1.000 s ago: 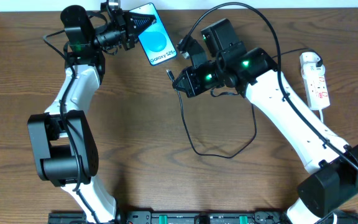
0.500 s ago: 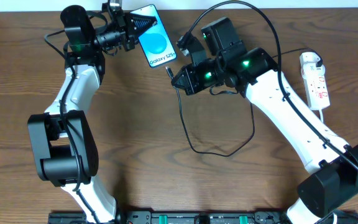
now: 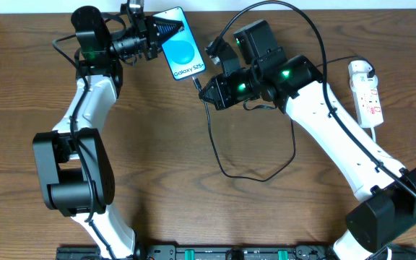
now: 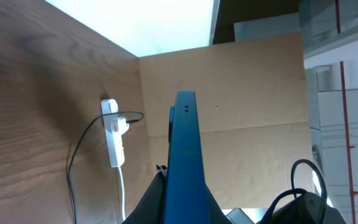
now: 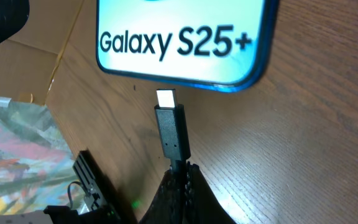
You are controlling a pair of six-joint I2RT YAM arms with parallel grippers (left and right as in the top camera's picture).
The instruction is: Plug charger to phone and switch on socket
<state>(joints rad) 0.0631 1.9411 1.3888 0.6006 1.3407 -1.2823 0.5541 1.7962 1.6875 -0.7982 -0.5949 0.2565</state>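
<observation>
The phone (image 3: 181, 43) has a blue screen and a white band reading "Galaxy S25+" (image 5: 179, 43). My left gripper (image 3: 163, 32) is shut on its far end and holds it off the table; in the left wrist view the phone (image 4: 185, 143) shows edge-on between the fingers (image 4: 157, 199). My right gripper (image 3: 205, 89) is shut on the charger's black connector (image 5: 171, 134). Its metal tip (image 5: 165, 98) points at the phone's bottom edge, a small gap short of it. The charger cable (image 3: 251, 177) loops across the table. The white socket (image 3: 367, 90) lies at the right edge.
The socket (image 4: 114, 134) with its white cord also shows in the left wrist view, in front of a cardboard wall (image 4: 247, 93). The right arm's black camera block (image 3: 255, 40) sits just right of the phone. A patterned sheet (image 5: 11, 149) lies at the left.
My right gripper has carried the connector up and slightly left, closer to the phone's bottom edge. The phone has barely moved. Both grips are unchanged.
</observation>
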